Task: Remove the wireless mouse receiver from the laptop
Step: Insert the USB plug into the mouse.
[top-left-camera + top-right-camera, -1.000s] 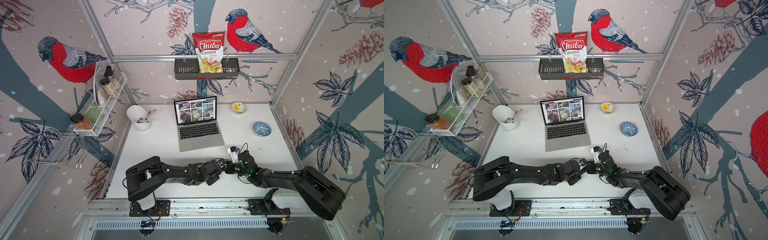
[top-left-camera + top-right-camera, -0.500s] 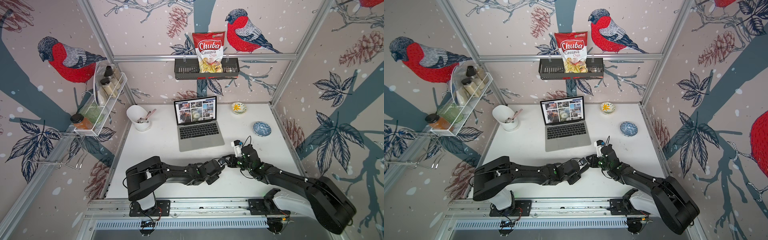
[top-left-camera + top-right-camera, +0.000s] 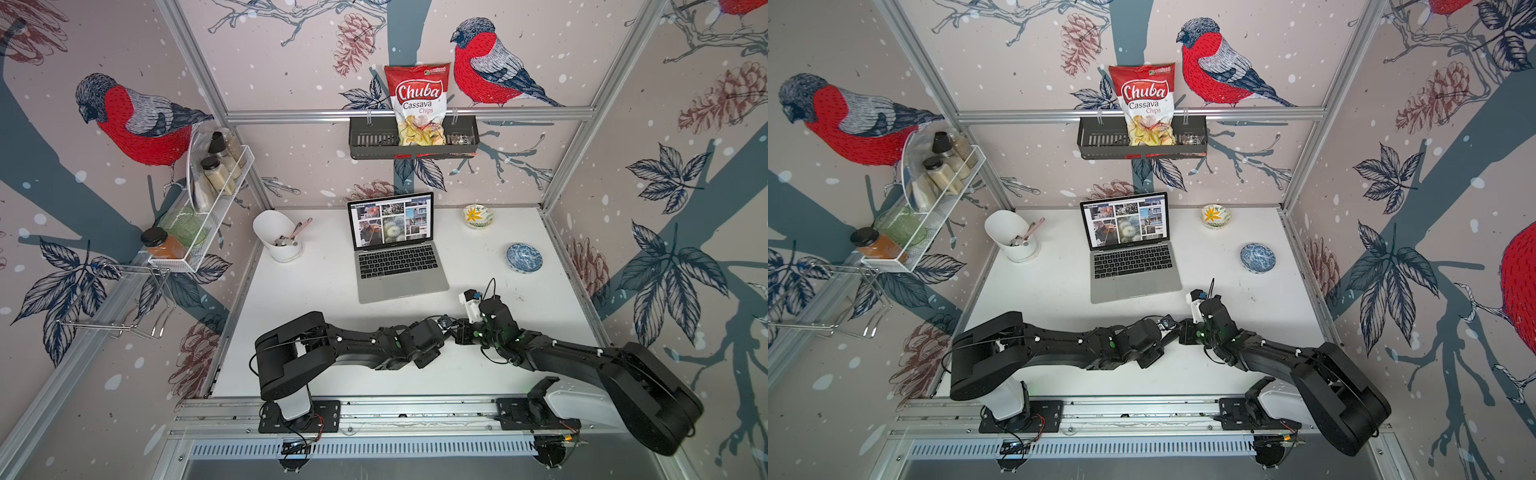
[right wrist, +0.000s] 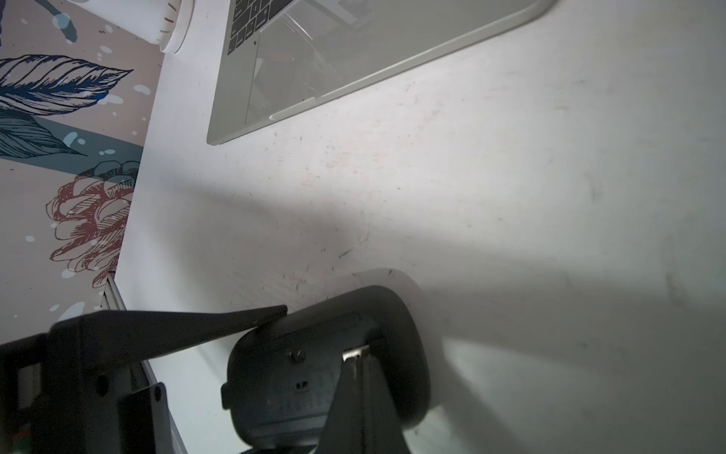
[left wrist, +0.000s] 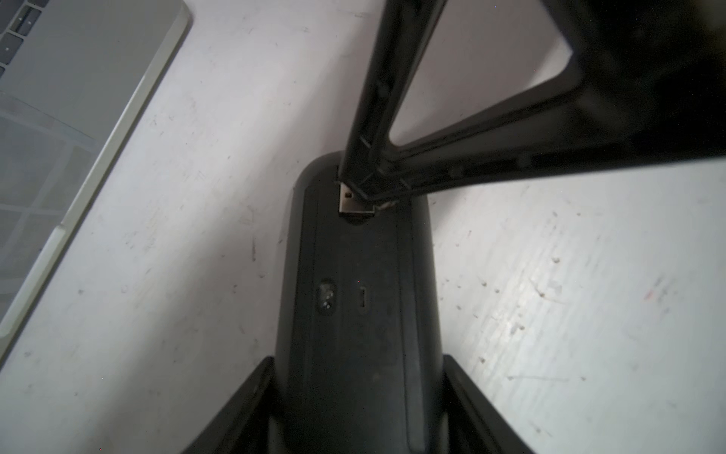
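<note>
Only the wrist views are showing it: right fingers [image 5: 367,165] pinching shut on the wireless mouse receiver [image 5: 349,199], left fingers [image 5: 253,395] half-spread, clamping the upturned mouse [image 5: 361,298].

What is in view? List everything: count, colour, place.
laptop: 1, silver-grey, open, rear middle
mouse: 1, black, held underside up, front of laptop
receiver: 1, silver plug showing, at mouse's underside
utensil holder: 1, white, left of laptop
flowered bowl: 1, yellow-white, rear right
patterned bowl: 1, blue-white, right of laptop
chips bag: 1, red-white, in basket
basket: 1, black, back wall
wire rack: 1, white, left wall, holding jars
table: 1, white
left gripper: 1, black, shut on mouse
right gripper: 1, black, shut on receiver
</note>
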Controlling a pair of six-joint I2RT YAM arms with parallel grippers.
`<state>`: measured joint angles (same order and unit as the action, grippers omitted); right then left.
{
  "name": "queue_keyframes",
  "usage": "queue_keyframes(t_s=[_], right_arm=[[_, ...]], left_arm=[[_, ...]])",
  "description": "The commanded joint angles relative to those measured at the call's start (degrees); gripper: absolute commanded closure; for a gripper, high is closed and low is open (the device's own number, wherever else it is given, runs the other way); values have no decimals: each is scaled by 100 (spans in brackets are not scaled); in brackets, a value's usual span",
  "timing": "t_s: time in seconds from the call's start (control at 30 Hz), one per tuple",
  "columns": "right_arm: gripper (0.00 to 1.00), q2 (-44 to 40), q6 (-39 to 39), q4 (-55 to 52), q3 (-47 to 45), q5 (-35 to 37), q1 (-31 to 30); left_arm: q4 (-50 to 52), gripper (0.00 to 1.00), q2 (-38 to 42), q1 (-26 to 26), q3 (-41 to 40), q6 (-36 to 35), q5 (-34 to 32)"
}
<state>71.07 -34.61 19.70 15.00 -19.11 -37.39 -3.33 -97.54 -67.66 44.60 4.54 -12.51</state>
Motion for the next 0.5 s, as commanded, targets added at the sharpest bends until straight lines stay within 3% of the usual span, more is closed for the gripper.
queue_keyframes(t_s=[0.0,0.47], right_arm=[[100,183,-20,152,80,-84,-44],[100,-8,77,-85,-22,63,8]], left_arm=[[650,36,-119,14,-14,-144,4],[685,36,-152,9,14,-153,29]])
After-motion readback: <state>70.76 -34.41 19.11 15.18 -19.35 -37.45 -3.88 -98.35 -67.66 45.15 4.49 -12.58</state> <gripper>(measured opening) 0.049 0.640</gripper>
